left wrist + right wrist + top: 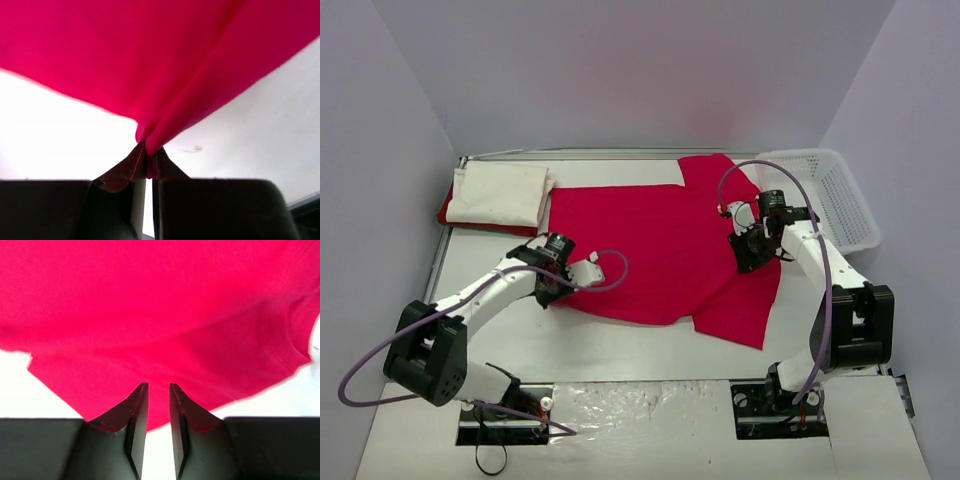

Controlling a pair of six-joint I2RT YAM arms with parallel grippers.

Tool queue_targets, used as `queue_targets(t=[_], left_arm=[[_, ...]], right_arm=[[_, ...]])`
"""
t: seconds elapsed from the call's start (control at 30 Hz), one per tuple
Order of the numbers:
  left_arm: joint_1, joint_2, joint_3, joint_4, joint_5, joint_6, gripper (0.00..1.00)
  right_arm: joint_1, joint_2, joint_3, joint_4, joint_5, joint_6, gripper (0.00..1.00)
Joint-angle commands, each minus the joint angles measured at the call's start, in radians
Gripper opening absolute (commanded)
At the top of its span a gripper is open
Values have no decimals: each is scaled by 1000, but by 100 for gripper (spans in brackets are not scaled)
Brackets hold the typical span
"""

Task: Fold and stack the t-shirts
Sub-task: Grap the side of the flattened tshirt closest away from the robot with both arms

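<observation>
- A white table sits between plain grey-lilac walls; a white lattice basket stands at its far right corner
- A red t-shirt lies opened out across the middle of the table; one sleeve points toward the far edge, the other toward the near right
- At the far left a folded white t-shirt rests on top of a folded red t-shirt; only a rim of the red one shows beneath
- The left gripper is at the spread shirt's near left edge; its fingers are pressed together on a pinch of red cloth, which rises from them in a taut ridge above the table
- The right gripper is over the right side of the same shirt, by the sleeve seam; its fingers stand a narrow slot apart; red cloth and a strip of table show through the slot; nothing is clamped between them
</observation>
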Motion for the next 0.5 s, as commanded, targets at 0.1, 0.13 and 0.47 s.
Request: queue_targets(t=[0.1,0.13,0.47], left_arm=[[141,10,205,-9,-72,-140,2],[166,20,232,-6,-79,-157,2],[207,118,289,-3,-58,-190,2]], right_arm=[[23,20,76,-280,109,-210,25],[23,20,67,-301,119,-235,28],[88,56,-12,-372,235,-333,39]])
